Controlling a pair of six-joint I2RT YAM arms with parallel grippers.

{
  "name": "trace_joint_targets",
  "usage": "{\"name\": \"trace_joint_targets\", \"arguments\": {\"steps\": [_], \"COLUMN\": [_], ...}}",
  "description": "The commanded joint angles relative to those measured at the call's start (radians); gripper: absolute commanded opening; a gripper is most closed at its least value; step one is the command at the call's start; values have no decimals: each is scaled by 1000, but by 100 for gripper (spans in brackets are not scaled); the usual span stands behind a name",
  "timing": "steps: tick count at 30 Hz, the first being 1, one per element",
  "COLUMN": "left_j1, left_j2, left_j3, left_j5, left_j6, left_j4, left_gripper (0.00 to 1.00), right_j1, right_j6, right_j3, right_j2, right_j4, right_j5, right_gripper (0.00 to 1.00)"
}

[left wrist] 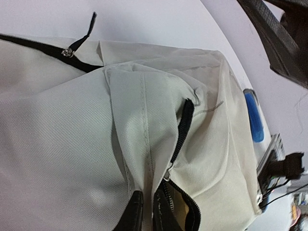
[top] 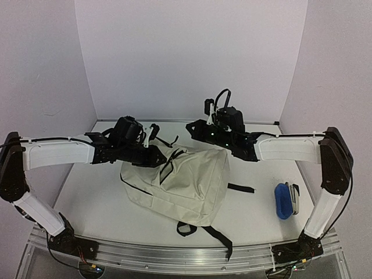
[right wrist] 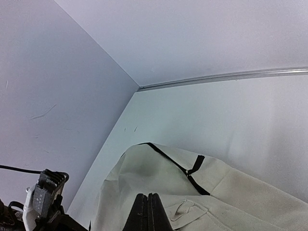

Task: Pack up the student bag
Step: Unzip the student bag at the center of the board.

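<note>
Mid-worktop (top: 93, 200), the student bag (top: 186, 186) lies flat. Its long axis slants from far left to near right, zip mouth far-left, straps trailing toward the near edge. The left gripper (left wrist: 147, 214) sits at the part-open zip, grip unclear. The right gripper (right wrist: 148, 212) is clenched tight above the bag. Contents can't be made out.
</note>
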Motion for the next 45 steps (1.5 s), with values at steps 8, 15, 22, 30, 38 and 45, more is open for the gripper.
{"name": "trace_joint_targets", "arguments": {"steps": [8,15,22,30,38,45], "left_j1": [1,1,1,0,-1,-1], "left_j2": [-22,2,27,25,23,13], "left_j3": [24,28,46,36,35,28], "left_j5": [21,18,3,-1,-8,-18], "left_j6": [25,26,20,15,13,9], "left_j4": [-82,-92,-98,-92,-86,-87], "left_gripper": [52,52,39,10,2,0], "right_j1": [3,3,18,37,57,61], "right_j6": [109,103,61,53,55,61], "right_j3": [0,26,86,97,122,133], "right_j2": [-3,46,92,102,129,139], "right_j4": [-144,-206,-295,-304,-300,-297], "right_j5": [-203,-258,-220,-253,-253,-233], "right_gripper": [38,41,41,39,31,19]}}
